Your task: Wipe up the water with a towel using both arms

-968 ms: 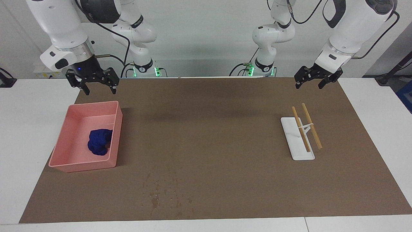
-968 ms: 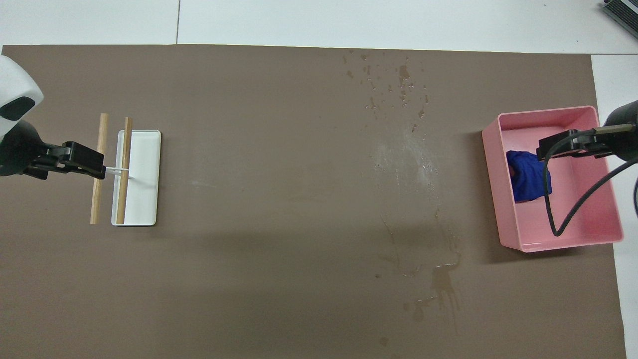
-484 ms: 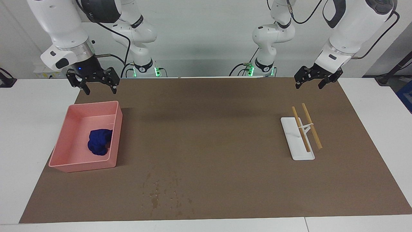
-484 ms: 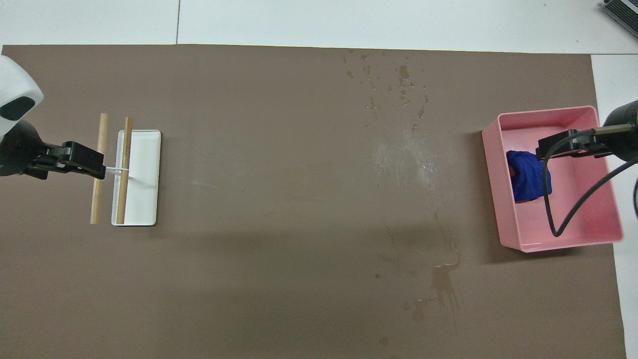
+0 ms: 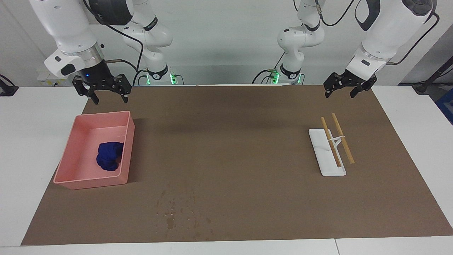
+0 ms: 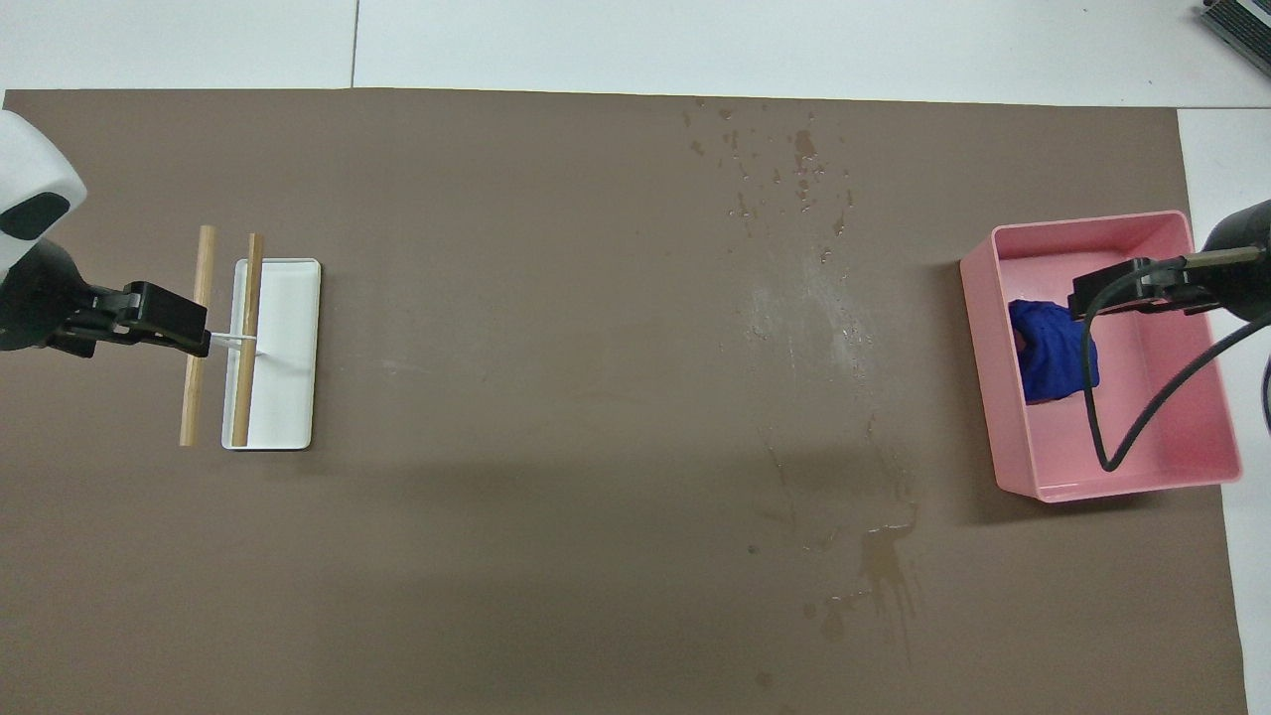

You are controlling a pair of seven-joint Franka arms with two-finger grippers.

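The blue towel [image 5: 109,156] lies crumpled in a pink tray [image 5: 70,152] toward the right arm's end of the table; from overhead the towel [image 6: 1048,353] is partly covered by the right arm's cable. Water drops [image 5: 177,212] speckle the brown mat at the edge farthest from the robots, and the overhead view shows more water [image 6: 879,566] nearer to them. My right gripper [image 5: 110,99] hangs open and empty in the air, over the tray. My left gripper [image 5: 340,94] hangs open and empty, over the mat by the white stand.
A white flat stand [image 5: 320,148] carrying two wooden sticks [image 5: 341,138] sits toward the left arm's end. The brown mat [image 5: 230,141] covers most of the white table. The tray's walls stand around the towel.
The right gripper has stayed still above the tray. The left arm, towel and tray have not moved.
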